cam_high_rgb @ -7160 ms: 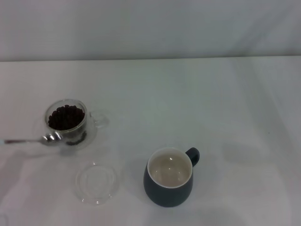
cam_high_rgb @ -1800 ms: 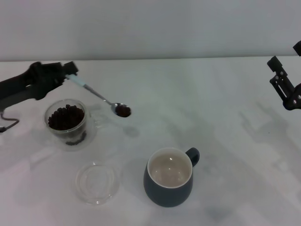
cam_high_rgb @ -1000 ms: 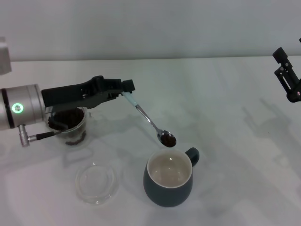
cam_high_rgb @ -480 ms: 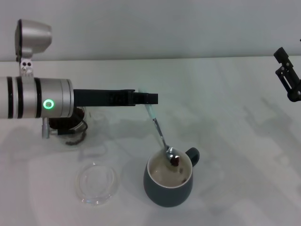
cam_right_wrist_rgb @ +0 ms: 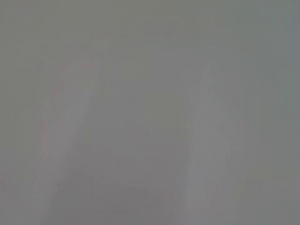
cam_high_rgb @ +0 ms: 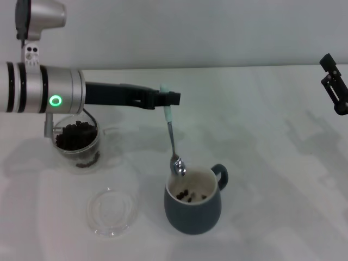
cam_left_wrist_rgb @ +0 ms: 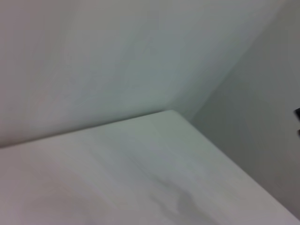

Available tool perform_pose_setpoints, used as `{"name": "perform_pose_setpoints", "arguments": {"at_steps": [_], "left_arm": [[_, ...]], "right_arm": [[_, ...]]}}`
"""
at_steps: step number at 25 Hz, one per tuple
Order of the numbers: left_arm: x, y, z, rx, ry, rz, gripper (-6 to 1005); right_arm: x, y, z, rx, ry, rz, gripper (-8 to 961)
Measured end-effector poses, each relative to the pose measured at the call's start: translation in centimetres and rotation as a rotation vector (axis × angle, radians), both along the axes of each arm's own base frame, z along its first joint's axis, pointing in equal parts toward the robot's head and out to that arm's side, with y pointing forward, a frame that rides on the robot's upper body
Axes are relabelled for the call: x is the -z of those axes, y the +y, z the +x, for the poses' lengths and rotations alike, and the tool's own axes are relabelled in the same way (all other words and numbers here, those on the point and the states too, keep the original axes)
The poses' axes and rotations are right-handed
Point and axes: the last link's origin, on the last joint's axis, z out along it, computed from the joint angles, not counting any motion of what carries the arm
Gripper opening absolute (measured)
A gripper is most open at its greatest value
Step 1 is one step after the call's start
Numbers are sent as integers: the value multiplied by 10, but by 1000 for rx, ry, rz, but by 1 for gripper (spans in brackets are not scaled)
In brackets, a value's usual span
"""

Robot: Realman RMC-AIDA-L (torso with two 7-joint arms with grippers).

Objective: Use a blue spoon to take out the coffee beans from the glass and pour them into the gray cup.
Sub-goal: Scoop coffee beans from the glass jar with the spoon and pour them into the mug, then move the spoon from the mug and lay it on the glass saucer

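We see the blue spoon (cam_high_rgb: 171,137) hanging nearly upright, bowl at the gray cup's (cam_high_rgb: 191,213) far rim, a few coffee beans (cam_high_rgb: 186,194) inside. Left gripper (cam_high_rgb: 166,98) jaws clamp its handle. The glass (cam_high_rgb: 77,142) sits far left. The right gripper (cam_high_rgb: 335,87) idles at the right edge; its jaws are part open.

The glass (cam_high_rgb: 77,140) stands near the tabletop's (cam_high_rgb: 261,163) left edge, beans (cam_high_rgb: 76,135) in it. A saucer (cam_high_rgb: 112,211) lies before it, toward the front edge. Right of the saucer, near the middle, stands the cup (cam_high_rgb: 193,202), a few beans, seemingly, in it. The spoon (cam_high_rgb: 172,144) hangs over its rim.
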Motion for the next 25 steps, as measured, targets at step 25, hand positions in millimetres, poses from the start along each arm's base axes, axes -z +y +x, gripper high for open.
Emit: {"name": "perform_pose_setpoints", "arguments": {"at_steps": [25], "left_arm": [[-42,-31,-76,-192,-118,144,139]], "right_arm": [[-5,13,0,30,3,23,604]]}}
